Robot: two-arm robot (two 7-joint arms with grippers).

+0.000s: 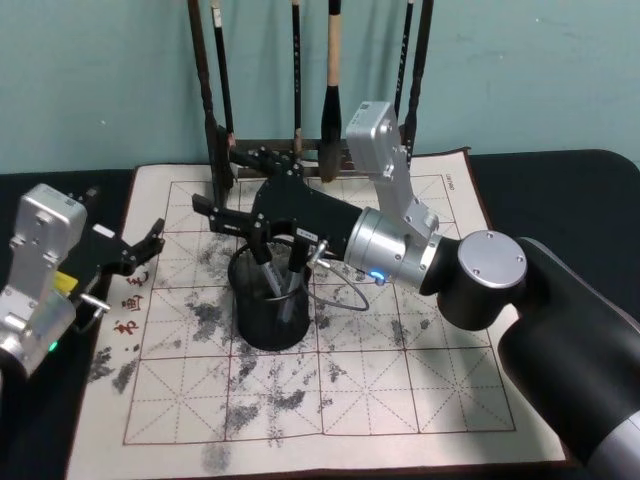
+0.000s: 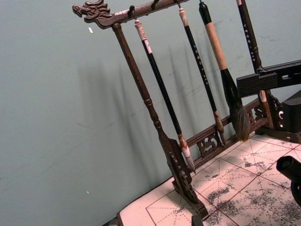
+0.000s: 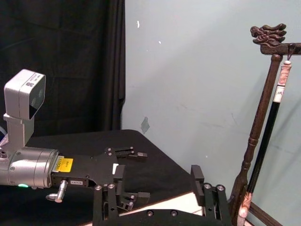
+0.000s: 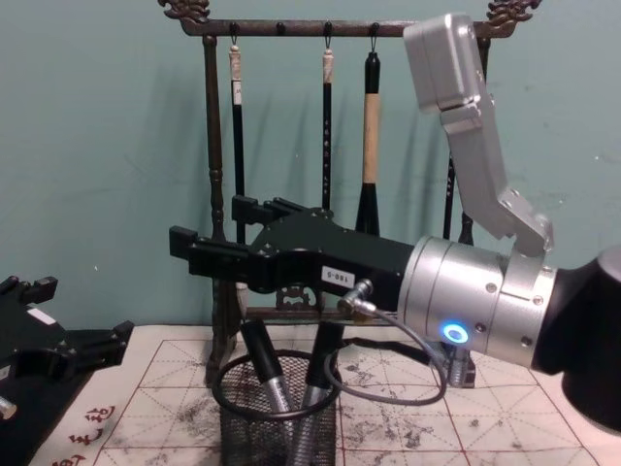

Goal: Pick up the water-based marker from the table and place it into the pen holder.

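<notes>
— Two markers (image 1: 283, 283) stand in the holder (image 1: 271, 322), which sits on the mat (image 1: 400, 390) left of its middle, slightly nearer the near edge than the far one. Which is the water-based one, I cannot tell.

— Which way do they point?

— Each has its long axis near upright, dark cap up. In the chest view they lean away from each other, silver barrels down inside the mesh.

— Where are the grippers?

— Right gripper (image 1: 226, 190) hangs just above the holder's rim, fingers spread wide toward the mat's left edge, gripping nothing. Left gripper (image 1: 146, 249) hovers over the mat's left edge, fingers apart and empty.

— Anything else on the table (image 1: 560, 190)?

— Behind the holder, at the mat's far edge, a carved rack (image 4: 212, 194) holds hanging brushes (image 4: 370, 136).
</notes>
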